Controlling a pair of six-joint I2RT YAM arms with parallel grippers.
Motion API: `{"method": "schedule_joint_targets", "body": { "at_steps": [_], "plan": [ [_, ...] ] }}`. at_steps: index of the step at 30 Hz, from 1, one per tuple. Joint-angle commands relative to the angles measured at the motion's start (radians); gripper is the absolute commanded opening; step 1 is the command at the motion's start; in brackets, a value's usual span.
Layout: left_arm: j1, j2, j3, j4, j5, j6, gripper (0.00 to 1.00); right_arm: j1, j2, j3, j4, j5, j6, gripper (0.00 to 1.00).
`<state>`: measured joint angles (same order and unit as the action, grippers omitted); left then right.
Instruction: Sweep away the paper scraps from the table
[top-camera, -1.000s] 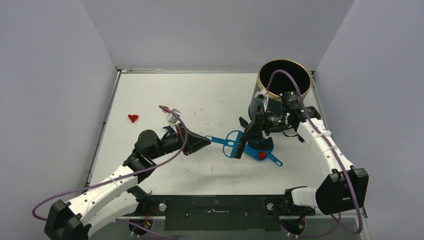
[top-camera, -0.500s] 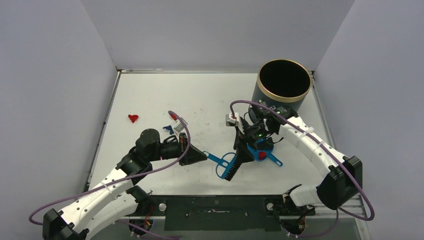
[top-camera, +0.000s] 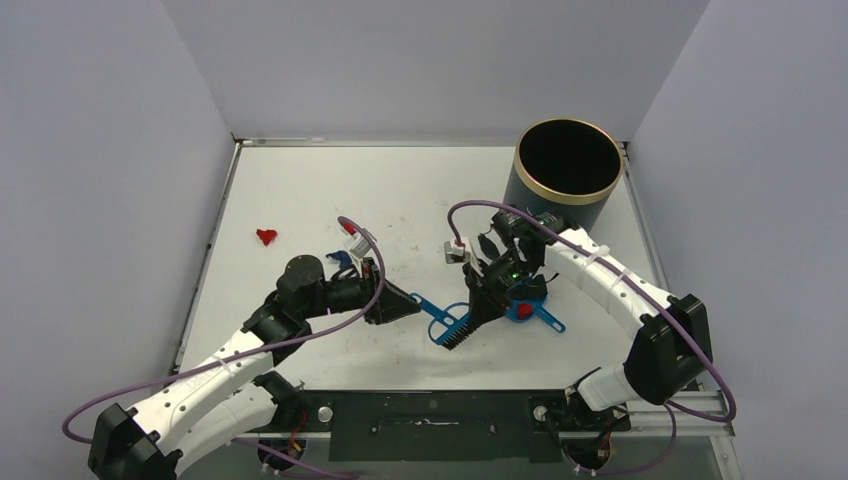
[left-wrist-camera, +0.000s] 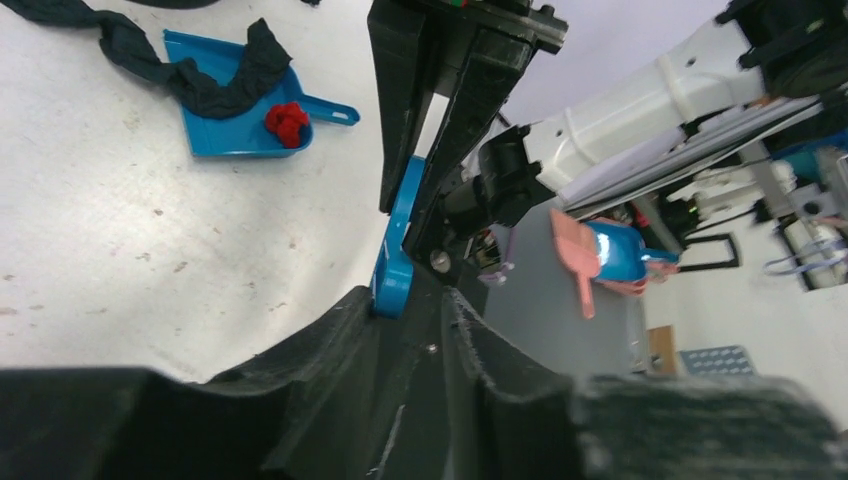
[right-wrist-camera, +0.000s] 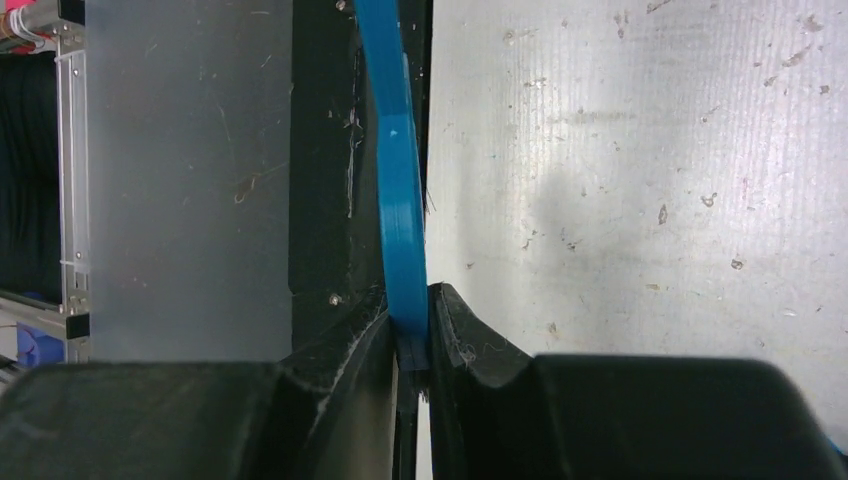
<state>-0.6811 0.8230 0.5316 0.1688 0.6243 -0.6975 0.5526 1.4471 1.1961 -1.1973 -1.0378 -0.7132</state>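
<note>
From above, the white table (top-camera: 400, 190) has a few paper scraps on it. A red scrap (top-camera: 265, 236) lies alone, well out at 10 o'clock from the left arm. A blue scrap (top-camera: 340, 259) sits just beside that arm. The left claw (top-camera: 408, 302) is partly open at the end of the blue brush (top-camera: 445, 320) handle. The right claw (top-camera: 478, 308) grips the same brush at the bristle end (so only the right one holds it). The blue dustpan (top-camera: 545, 318) lies at 3 o'clock from the brush with a red lump (top-camera: 524, 310) in it. A black bin (top-camera: 567, 190) stands at 1 o'clock.

From the left wrist, the left claw's tips stand apart, with the handle end by the left tip. At 11 o'clock the dustpan (left-wrist-camera: 225, 140) holds the red lump (left-wrist-camera: 287, 120), and a black strip (left-wrist-camera: 190, 85) hangs over its edge.

From the right wrist, the right claw (right-wrist-camera: 410, 340) is squeezed tight on the thin blue brush (right-wrist-camera: 400, 200), with the scuffed table (right-wrist-camera: 650, 200) at 3 o'clock.
</note>
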Motion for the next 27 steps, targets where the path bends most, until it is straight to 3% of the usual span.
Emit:
{"method": "schedule_joint_targets", "body": {
  "at_steps": [1,10,23,27],
  "plan": [
    [-0.006,0.004,0.068,-0.041,0.016,0.077,0.33,0.024,-0.02,-0.008,0.014,-0.014,-0.069,0.05],
    [-0.006,0.059,0.109,-0.127,0.083,0.16,0.36,0.066,-0.01,-0.008,-0.01,0.019,-0.07,0.05],
    [-0.006,0.047,0.108,-0.16,0.131,0.202,0.13,0.068,0.015,-0.003,0.001,0.022,-0.031,0.05],
    [-0.006,0.04,0.086,-0.128,0.116,0.19,0.06,0.069,0.015,0.001,0.019,0.029,-0.006,0.13]
  ]
}}
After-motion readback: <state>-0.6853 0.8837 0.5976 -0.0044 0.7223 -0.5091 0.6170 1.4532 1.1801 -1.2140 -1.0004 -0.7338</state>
